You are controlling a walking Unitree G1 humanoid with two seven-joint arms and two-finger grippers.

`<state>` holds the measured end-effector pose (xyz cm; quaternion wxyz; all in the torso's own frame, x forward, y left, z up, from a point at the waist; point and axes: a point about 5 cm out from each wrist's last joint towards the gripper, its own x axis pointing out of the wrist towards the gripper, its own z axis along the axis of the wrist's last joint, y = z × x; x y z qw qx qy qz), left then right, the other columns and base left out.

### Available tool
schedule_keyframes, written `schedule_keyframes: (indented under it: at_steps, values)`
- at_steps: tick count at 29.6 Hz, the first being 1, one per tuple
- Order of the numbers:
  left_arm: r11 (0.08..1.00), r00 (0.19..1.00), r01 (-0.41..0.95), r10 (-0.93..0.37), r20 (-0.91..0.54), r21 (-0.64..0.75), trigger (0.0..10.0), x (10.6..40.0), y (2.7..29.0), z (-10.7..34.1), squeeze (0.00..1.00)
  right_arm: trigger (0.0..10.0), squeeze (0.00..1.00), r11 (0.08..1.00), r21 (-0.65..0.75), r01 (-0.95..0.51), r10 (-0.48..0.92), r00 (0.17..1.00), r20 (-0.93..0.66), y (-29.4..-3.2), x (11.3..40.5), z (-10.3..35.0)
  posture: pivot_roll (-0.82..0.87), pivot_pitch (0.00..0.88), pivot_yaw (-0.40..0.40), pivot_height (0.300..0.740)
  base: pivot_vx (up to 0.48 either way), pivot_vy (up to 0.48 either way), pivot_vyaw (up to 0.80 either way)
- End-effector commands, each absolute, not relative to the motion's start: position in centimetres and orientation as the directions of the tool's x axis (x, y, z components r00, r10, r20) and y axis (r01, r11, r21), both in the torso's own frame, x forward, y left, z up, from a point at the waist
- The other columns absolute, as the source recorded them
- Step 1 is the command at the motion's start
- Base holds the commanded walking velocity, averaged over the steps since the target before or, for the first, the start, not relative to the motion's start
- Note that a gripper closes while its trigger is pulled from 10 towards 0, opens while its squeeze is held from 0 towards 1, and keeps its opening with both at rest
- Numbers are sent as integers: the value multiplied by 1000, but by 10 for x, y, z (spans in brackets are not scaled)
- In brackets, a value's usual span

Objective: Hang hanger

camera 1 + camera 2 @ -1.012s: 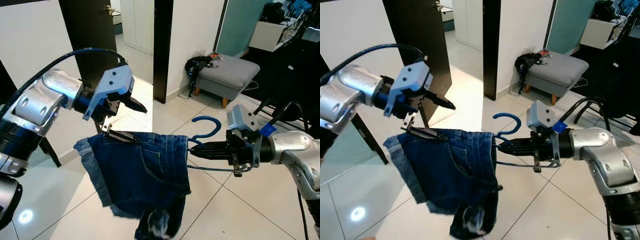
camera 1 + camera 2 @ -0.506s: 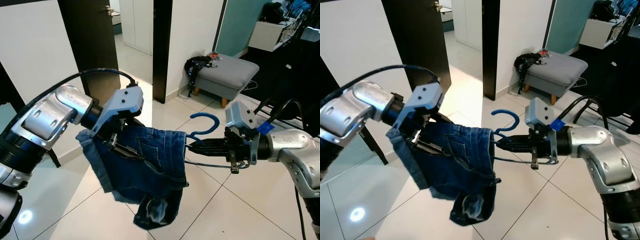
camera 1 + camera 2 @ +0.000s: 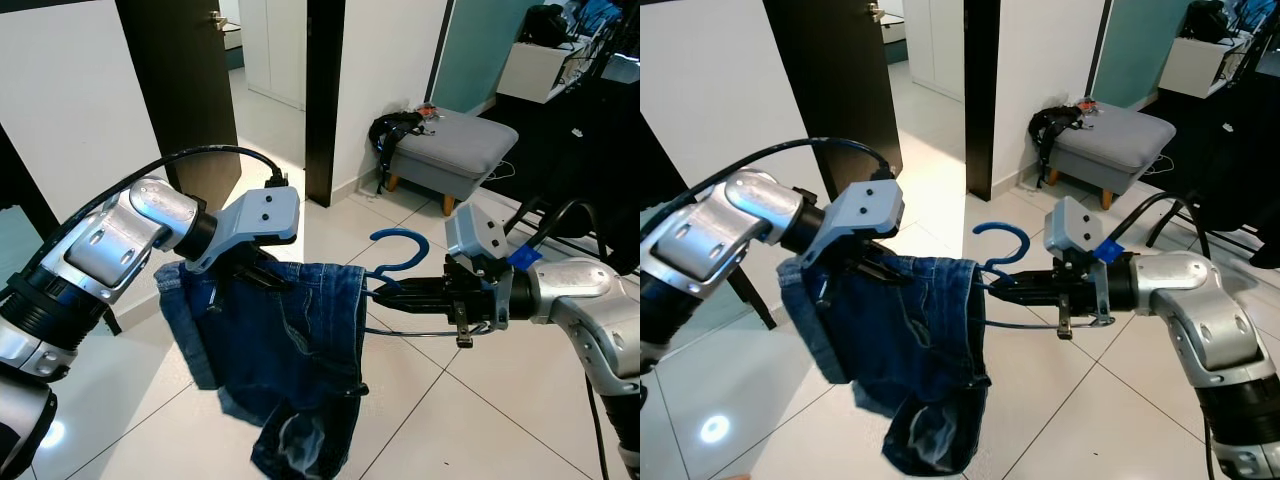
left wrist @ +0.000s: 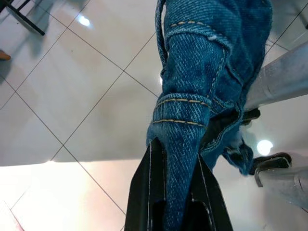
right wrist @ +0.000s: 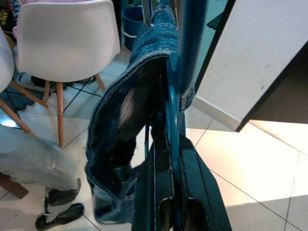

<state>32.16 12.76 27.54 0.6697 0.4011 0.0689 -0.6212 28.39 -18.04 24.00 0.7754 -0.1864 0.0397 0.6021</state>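
In the left eye view the left gripper point(image 3: 262, 278) sits at the top edge of a pair of denim shorts point(image 3: 290, 370), its black fingers pinching the waistband. The shorts hang from a blue hanger point(image 3: 392, 262) held out above a white tiled floor point(image 3: 480, 420). The right gripper point(image 3: 385, 296) reaches in from the right side with its fingers closed on the hanger just below the hook, which curls up beside the shorts. Behind stand a dark door point(image 3: 190, 90) and a grey ottoman point(image 3: 462, 145) with a black bag point(image 3: 392, 130) leaning on it.

The right eye view shows the same arrangement: the shorts point(image 3: 910, 360) hang well above the floor between the two arms, the hanger point(image 3: 1000, 250) pointing toward the right arm.

In the left wrist view the two black fingers point(image 4: 150, 192) are clamped on a folded band of the denim point(image 4: 202, 77), with cloth squeezed between them, and floor tiles lie below.

In the right wrist view the fingers point(image 5: 156, 192) are closed on the blue hanger's bar point(image 5: 172, 120), and the shorts point(image 5: 130, 125) drape off it. A white chair point(image 5: 67, 43) with wooden legs stands beyond, and a person's leg in grey trousers point(image 5: 33, 161) and a black shoe point(image 5: 60, 216) are near it
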Motion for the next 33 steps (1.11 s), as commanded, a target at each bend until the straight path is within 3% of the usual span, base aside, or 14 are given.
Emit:
schedule_keyframes:
  at_steps: [1, 3, 4, 6, 7, 9, 11, 18, 23, 28, 29, 30, 33]
  values:
    - [-71, 259, 884, -749, -610, 463, 0, 325, 135, 275, 0, 10000, 0, 188, -312, -931, 936, 267, -231, -175, 282, 254, 11, 35, 15, 740, 0, 0, 0]
    - [-59, 278, 877, -746, -605, 476, 0, 326, 137, 278, 0, 10000, 0, 204, -314, -927, 933, 282, -226, -175, 283, 253, 12, 37, 15, 740, 0, 0, 0]
    - [-41, 298, 871, -748, -593, 489, 0, 328, 140, 282, 0, 10000, 725, 231, -296, -927, 931, 299, -209, -175, 285, 252, 12, 38, 15, 740, 0, 0, 0]
    - [-41, 298, 871, -748, -593, 489, 0, 328, 140, 282, 0, 10000, 725, 231, -296, -927, 931, 299, -209, -175, 285, 252, 12, 38, 15, 740, 0, 0, 0]
    - [-25, 315, 865, -749, -582, 500, 0, 330, 142, 285, 0, 10000, 1000, 256, -285, -924, 928, 318, -197, -176, 287, 251, 14, 41, 13, 740, 0, 0, 0]
    - [-25, 315, 865, -749, -582, 500, 0, 330, 142, 285, 0, 10000, 1000, 256, -285, -924, 928, 318, -197, -176, 287, 251, 14, 41, 13, 740, 0, 0, 0]
    - [29, 357, 854, -760, -544, 519, 0, 335, 155, 295, 0, 10000, 1000, 378, -273, -885, 890, 429, -156, -195, 289, 250, 5, 47, 14, 740, 0, 0, 0]
    - [138, 444, 830, -749, -491, 541, 0, 341, 185, 313, 0, 10000, 1000, 542, -238, -806, 824, 565, -39, -235, 272, 257, -4, 59, 14, 740, 0, 0, 0]
    - [202, 491, 807, -753, -439, 556, 0, 342, 200, 325, 0, 10000, 1000, 597, -147, -789, 801, 597, 49, -251, 255, 250, -9, 65, 12, 740, 0, 0, 0]
    - [221, 458, 806, -820, -344, 549, 0, 337, 194, 339, 0, 10000, 1000, 600, 6, -800, 798, 598, 77, -244, 244, 218, -9, 68, 13, 740, 0, 0, 0]
    - [224, 441, 804, -846, -300, 550, 0, 335, 188, 346, 0, 10000, 216, 614, 53, -787, 785, 617, 61, -238, 247, 203, -7, 67, 9, 740, 0, 0, 0]
    - [227, 429, 803, -861, -271, 551, 0, 334, 184, 350, 0, 10000, 0, 625, 81, -777, 776, 629, 48, -234, 249, 193, -7, 67, 9, 740, 0, 0, 0]
    - [209, 374, 803, -906, -199, 558, 0, 330, 172, 360, 0, 10000, 0, 681, 188, -708, 713, 700, 52, -228, 264, 175, 6, 62, 8, 740, 0, 0, 0]
